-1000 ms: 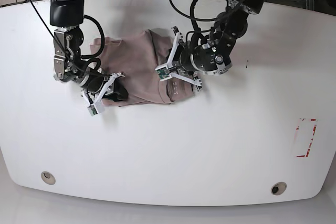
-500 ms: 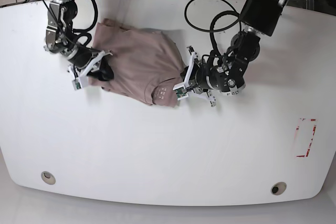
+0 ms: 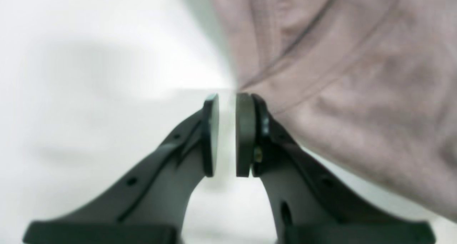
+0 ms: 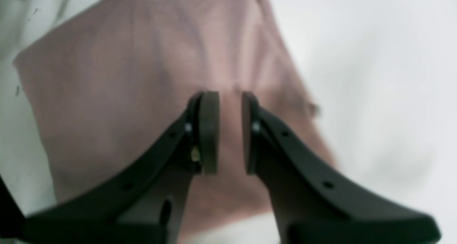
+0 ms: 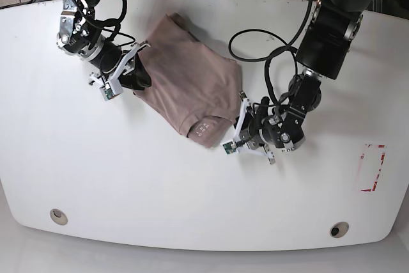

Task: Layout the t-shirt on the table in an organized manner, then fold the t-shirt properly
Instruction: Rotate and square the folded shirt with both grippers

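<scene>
Mauve-brown soft cloth t-shirt point(image 5: 192, 91), dragged toward four o'clock on the glossy white table point(image 5: 128, 183), now stretches between right gripper point(image 5: 131, 78) and left gripper point(image 5: 235, 133), both pinching its edges, spreading begun.

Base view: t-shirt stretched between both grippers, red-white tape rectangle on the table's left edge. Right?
Not quite. In the base view the red-white tape rectangle sits near the right edge of the table, not the left. The t-shirt does span between the right gripper and the left gripper.
</scene>
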`<action>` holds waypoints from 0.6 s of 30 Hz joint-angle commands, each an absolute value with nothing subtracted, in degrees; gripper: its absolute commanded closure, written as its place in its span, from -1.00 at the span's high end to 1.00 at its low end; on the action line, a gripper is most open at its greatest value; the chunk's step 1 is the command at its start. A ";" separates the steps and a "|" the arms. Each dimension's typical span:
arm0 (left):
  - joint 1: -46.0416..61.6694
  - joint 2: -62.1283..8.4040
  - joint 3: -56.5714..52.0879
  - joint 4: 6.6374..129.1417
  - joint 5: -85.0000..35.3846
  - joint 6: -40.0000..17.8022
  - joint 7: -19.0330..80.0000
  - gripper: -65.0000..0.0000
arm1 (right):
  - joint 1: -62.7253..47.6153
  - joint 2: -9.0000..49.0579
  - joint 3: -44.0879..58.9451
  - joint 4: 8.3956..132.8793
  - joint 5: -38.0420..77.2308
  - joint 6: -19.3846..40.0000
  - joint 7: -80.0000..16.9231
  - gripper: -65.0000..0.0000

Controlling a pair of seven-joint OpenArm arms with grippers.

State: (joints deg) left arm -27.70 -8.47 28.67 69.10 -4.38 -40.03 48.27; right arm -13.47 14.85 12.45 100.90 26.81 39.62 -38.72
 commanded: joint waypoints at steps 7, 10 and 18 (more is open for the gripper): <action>-29.49 -6.11 25.63 83.30 -5.49 -40.00 55.43 -0.80 | -11.47 15.69 12.79 106.95 27.82 40.00 -40.57 -0.67; -25.98 -4.97 25.36 89.19 -5.49 -40.00 58.86 -0.80 | -10.15 15.78 12.79 105.54 26.68 40.00 -40.92 -0.67; -12.97 -2.51 25.63 99.12 -5.32 -40.00 60.35 -0.80 | -4.35 13.14 12.53 96.75 18.95 40.00 -40.57 -0.67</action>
State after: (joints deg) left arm -13.78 -3.03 25.82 97.21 -5.21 -40.16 60.88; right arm -6.50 13.76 12.25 98.06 19.27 39.92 -42.11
